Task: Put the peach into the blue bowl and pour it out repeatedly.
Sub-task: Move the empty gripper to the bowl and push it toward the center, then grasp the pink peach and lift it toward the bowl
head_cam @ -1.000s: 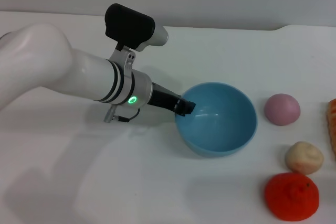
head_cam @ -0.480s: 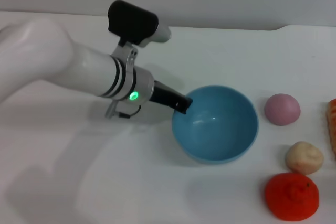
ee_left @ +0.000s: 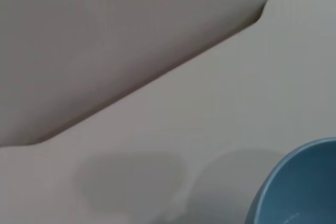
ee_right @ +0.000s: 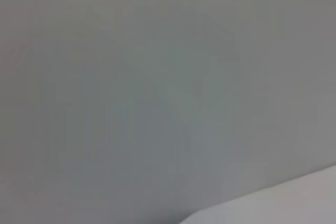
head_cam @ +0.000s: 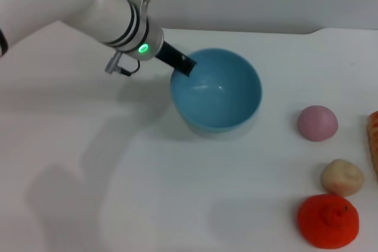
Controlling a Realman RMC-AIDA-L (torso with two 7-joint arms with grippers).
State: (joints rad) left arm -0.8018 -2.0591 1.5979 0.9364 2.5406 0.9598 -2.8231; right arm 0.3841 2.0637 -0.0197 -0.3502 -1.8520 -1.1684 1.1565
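The blue bowl (head_cam: 221, 95) is held by its left rim and looks slightly raised off the white table, with its shadow under it. It is empty and its opening faces up. My left gripper (head_cam: 184, 64) is shut on that rim, and the white left arm reaches in from the upper left. The pink-mauve peach (head_cam: 317, 123) rests on the table to the right of the bowl, apart from it. The left wrist view shows only part of the bowl's rim (ee_left: 296, 184). The right gripper is out of view.
A cream lumpy ball (head_cam: 342, 177) and a bumpy red-orange fruit (head_cam: 328, 221) sit at the front right. An orange object (head_cam: 374, 140) pokes in at the right edge. The table's back edge (head_cam: 254, 30) runs behind the bowl.
The left arm has carried the bowl up and to the left, away from the peach. The fruits have not moved.
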